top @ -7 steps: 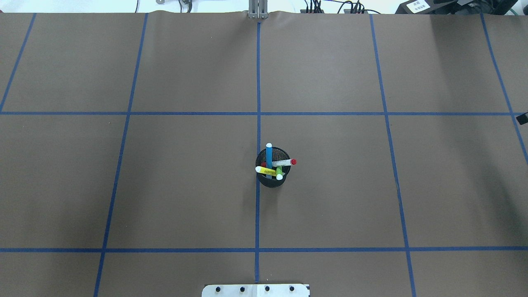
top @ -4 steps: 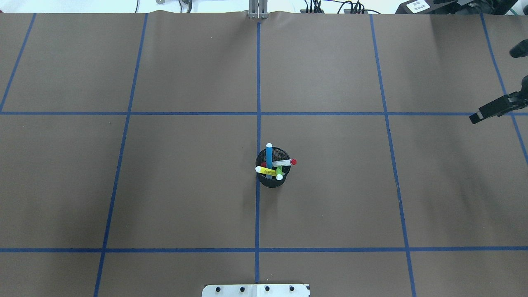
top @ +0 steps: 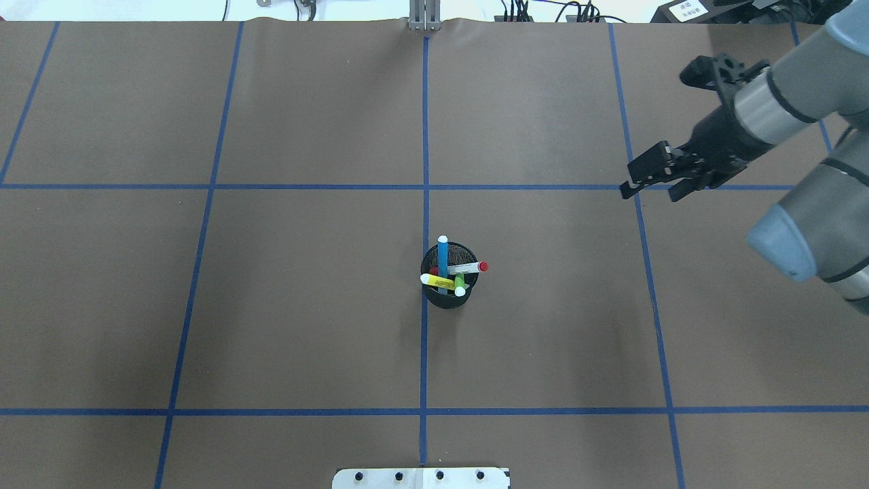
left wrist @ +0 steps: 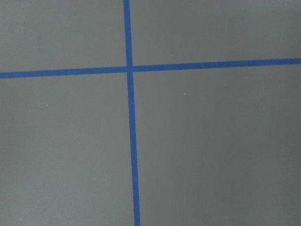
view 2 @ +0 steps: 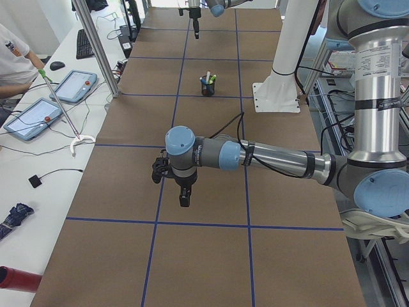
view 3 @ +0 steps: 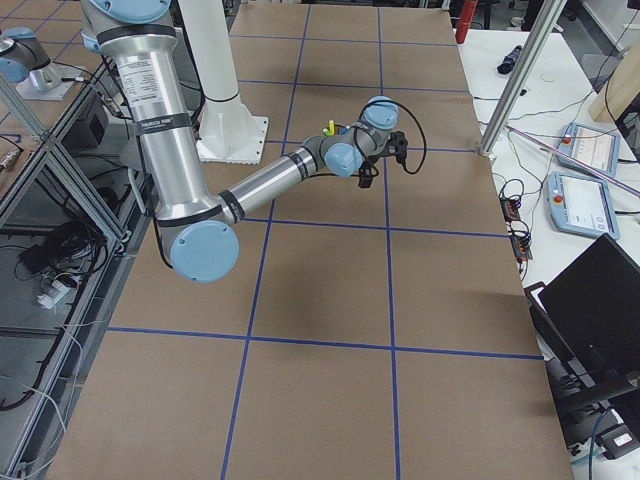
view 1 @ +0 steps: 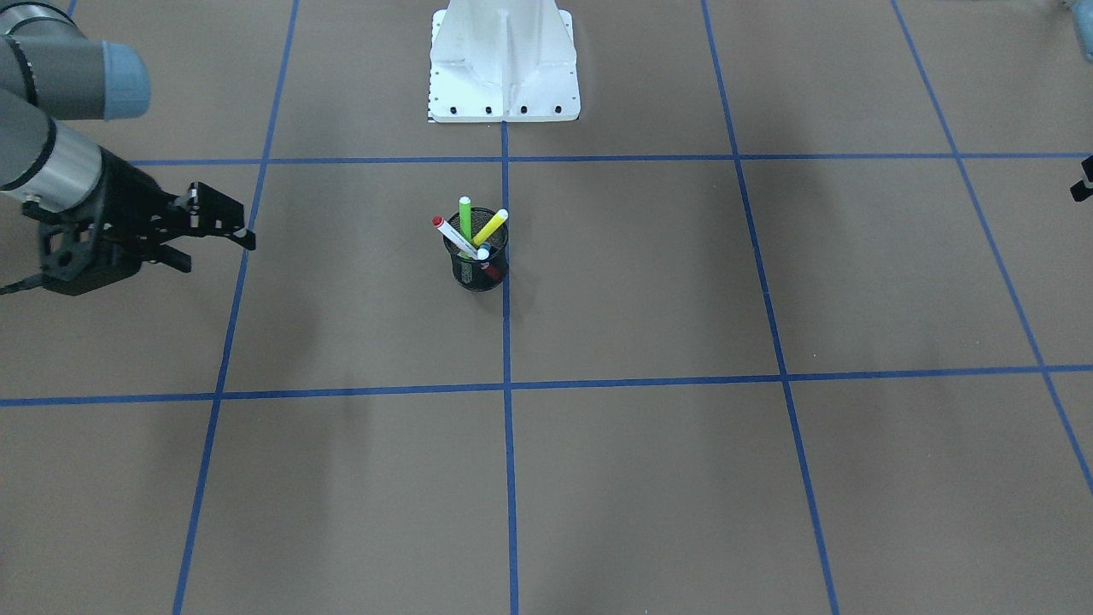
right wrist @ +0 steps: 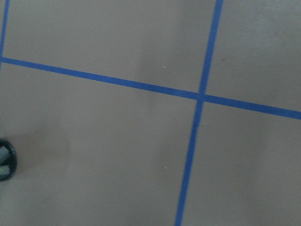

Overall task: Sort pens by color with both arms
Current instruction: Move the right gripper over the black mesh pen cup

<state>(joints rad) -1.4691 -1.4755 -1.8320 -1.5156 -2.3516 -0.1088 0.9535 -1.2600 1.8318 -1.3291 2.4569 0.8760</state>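
1. Though judging from the left-end side view alone, found the left gripper [view 2: 184, 197] hanging above bare tabletop [top: 271, 305], well apart from the pens; could not tell the spread of its jaws. Saw only blue tape lines [left wrist: 130, 141] through its wrist camera.
2. Counted all four pens standing together in the black mesh cup [top: 442, 301] near the tabletop's middle, just beside one such line: yellow pen [top: 438, 281], blue pen [top: 442, 258], green pen [top: 459, 279], red-ended white pen [top: 468, 268], crossed over one another and leaning on the rim. Saw none lifted, none laid on the tabletop, no colour groups begun.
3. Found the right gripper [top: 653, 182] over the far right part of the tabletop, jaws wide and holding nothing, aimed roughly toward the cup yet well apart from it.
4. Judged the task at its very start, with nothing sorted. Left to do: reach the cup, draw out each pen in turn, set each down by colour, and share that work between both grippers.
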